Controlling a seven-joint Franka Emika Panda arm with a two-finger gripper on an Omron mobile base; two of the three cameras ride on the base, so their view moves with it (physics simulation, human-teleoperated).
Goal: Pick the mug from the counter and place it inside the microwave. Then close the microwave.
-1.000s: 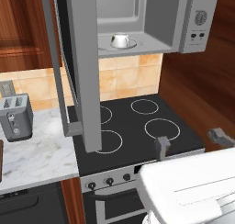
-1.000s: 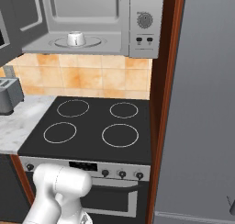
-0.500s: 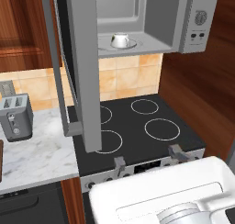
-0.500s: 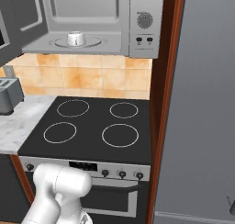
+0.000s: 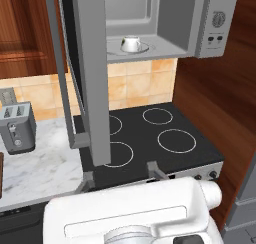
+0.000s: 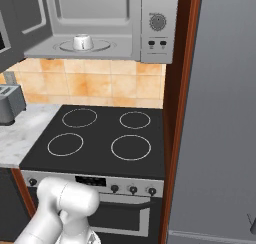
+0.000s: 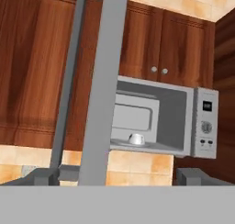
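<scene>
Mug: upper centre of left base view, inside the open microwave. Tool: lower centre, low before the stovetop, fingers spread apart, holding nothing.

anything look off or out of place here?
Nothing spilled or damaged. The mug sits upside down on the turntable inside the microwave, and the microwave door stands wide open over the stovetop. The toaster stands squarely on the counter.

The claw has swung left — its fingers now flank the door edge.
</scene>
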